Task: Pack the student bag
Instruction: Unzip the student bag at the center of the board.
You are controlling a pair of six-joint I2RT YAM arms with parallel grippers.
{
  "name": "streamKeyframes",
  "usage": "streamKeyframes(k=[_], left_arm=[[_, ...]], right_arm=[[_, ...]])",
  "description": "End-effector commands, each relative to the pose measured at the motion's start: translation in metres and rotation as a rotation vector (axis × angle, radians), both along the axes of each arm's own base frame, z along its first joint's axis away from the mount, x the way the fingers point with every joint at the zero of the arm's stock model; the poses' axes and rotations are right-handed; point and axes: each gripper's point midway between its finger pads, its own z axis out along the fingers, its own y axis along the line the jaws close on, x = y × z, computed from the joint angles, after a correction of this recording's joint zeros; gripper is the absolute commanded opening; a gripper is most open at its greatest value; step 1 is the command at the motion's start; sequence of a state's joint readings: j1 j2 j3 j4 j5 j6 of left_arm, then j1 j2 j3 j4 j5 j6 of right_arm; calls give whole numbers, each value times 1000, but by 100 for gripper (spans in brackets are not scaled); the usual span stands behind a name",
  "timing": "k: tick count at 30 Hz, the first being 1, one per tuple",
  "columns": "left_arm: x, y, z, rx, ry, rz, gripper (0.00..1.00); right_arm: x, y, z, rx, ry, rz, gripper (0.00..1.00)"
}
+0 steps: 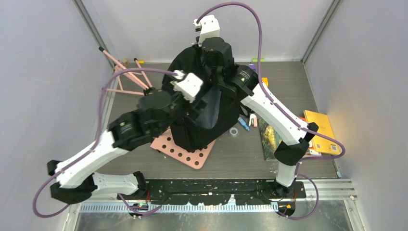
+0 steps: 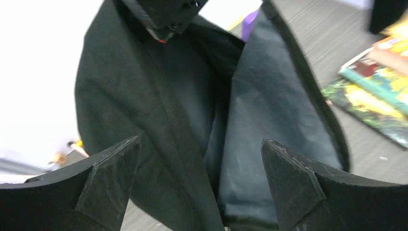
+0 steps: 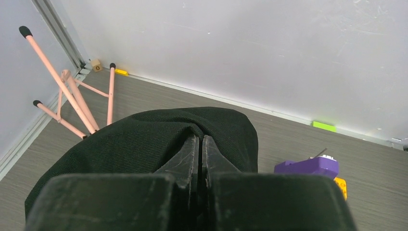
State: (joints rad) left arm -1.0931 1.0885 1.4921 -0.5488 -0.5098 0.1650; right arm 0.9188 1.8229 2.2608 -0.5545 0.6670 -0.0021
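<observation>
The student bag (image 1: 202, 122) is a black backpack standing upright in the middle of the table, its mouth open and showing grey lining (image 2: 274, 110). My right gripper (image 3: 199, 144) is shut on a fold of black fabric at the bag's top and holds it up; in the top view the right gripper (image 1: 208, 57) sits over the bag's far upper edge. My left gripper (image 2: 199, 163) is open and empty, just above the bag's mouth on its left side, with the fingers (image 2: 110, 178) spread wide. In the top view the left gripper (image 1: 199, 101) is at the bag's front opening.
The bag stands on a pink perforated board (image 1: 185, 151). Books (image 1: 320, 127) and a green book (image 1: 272, 137) lie to the right, with a tape roll (image 1: 234, 131) and a blue pen (image 1: 244, 124) beside the bag. A pink stand (image 1: 127, 74) leans back left. A purple object (image 3: 308, 166) lies behind the bag.
</observation>
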Motion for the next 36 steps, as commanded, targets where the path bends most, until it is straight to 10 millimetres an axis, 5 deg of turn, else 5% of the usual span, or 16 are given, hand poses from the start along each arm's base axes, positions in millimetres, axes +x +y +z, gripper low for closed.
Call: streamKeyframes(k=[1, 9, 18, 25, 31, 36], left_arm=[[35, 7, 4, 60, -98, 220, 100], [60, 32, 2, 171, -232, 492, 100], [59, 47, -13, 49, -160, 453, 100], [42, 34, -30, -97, -85, 255, 100], [60, 39, -41, -83, -36, 303, 100], [72, 24, -38, -116, -28, 279, 100]], right_arm=[[-11, -13, 37, 113, -56, 4, 0], [-16, -16, 39, 128, -56, 12, 0], [-18, -23, 38, 127, -59, -2, 0], [-21, -31, 44, 156, -58, -32, 0], [-24, -30, 44, 172, -52, -13, 0], [-28, -28, 39, 170, -41, 15, 0]])
